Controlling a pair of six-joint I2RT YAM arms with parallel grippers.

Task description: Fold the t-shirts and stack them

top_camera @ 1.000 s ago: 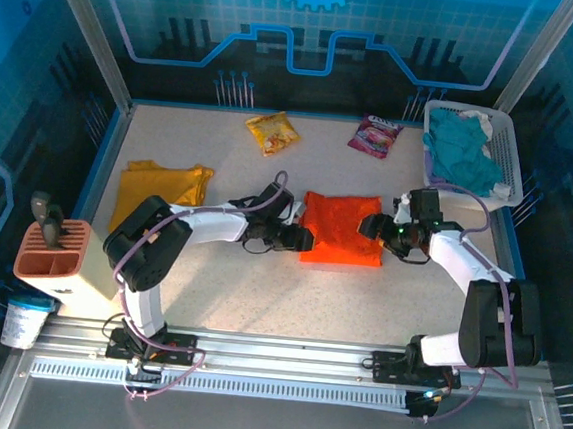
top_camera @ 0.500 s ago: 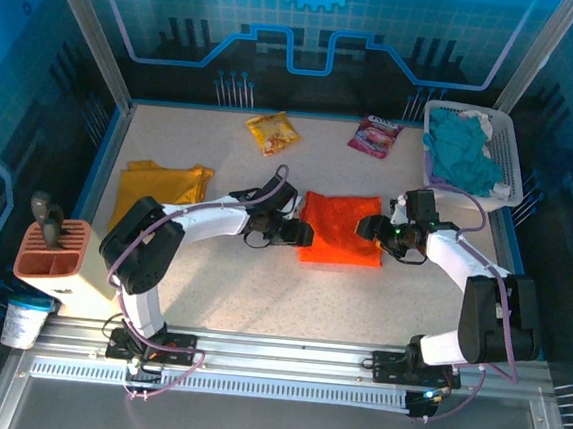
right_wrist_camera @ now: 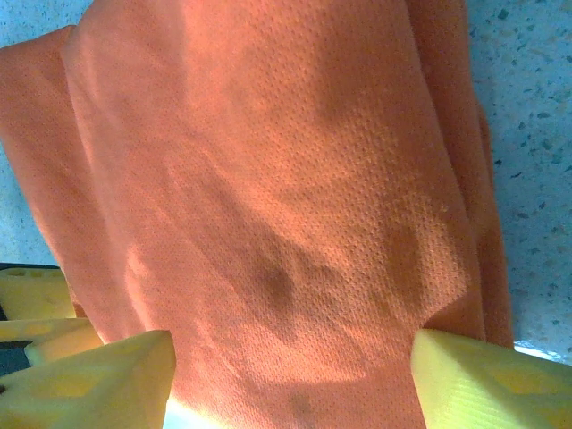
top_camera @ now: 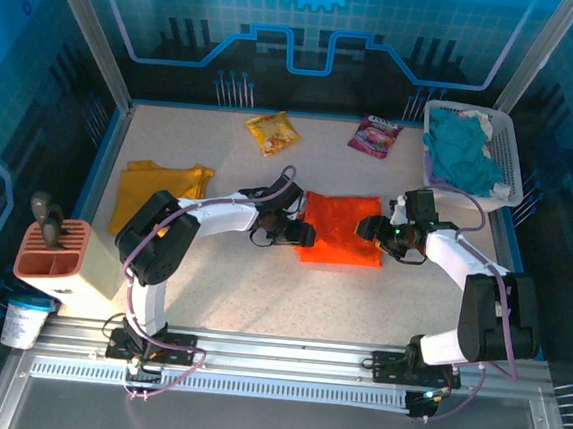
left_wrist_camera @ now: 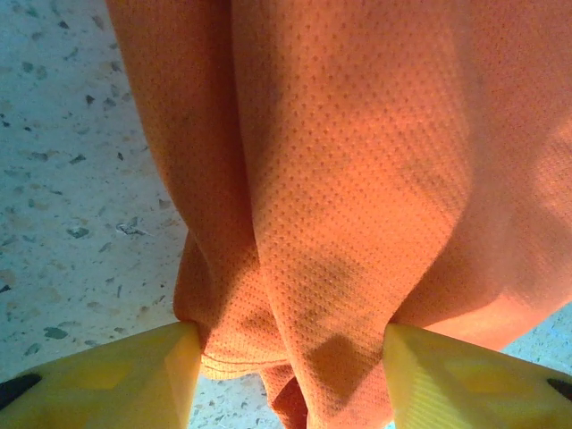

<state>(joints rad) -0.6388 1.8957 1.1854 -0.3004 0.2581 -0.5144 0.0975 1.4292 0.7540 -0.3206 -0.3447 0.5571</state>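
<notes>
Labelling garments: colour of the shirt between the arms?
Orange t-shirt; clearest in left wrist view.

The orange t-shirt [top_camera: 341, 229] lies folded flat into a compact, roughly square block in the middle of the scene, slightly right of centre. Up close its fabric is a fine dotted knit with soft lengthwise creases, and its layers bunch at the left and right edges. The mustard yellow t-shirt [top_camera: 158, 191] lies folded flat at the left, a looser rectangle with a rumpled far edge. The 2 lie well apart, not stacked.
</notes>
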